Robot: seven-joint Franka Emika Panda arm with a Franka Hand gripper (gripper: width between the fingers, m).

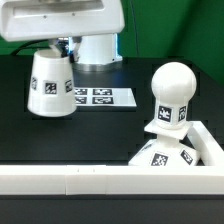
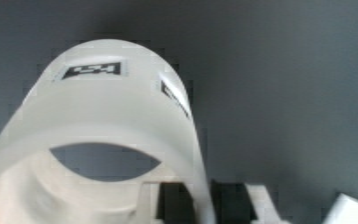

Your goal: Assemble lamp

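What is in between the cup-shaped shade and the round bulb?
In the exterior view, the marker board lies on the dark table between the shade and the bulb; the remaining stretch is bare.

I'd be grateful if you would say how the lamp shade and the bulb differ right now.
The shade is a tapered hollow cup; the bulb has a round solid-looking head. The shade is up under the pincer, tilted; the bulb stands upright on the base. Both are white and carry square tags.

Shade [image 1: 52, 83], tagged, tilted, at the counter's [image 1: 110, 135] far left under the end effector [image 1: 58, 50]; marker board [image 1: 103, 97] beside it; bulb [image 1: 171, 97] upright on base [image 1: 165, 153] against near-right rail [image 1: 100, 180].
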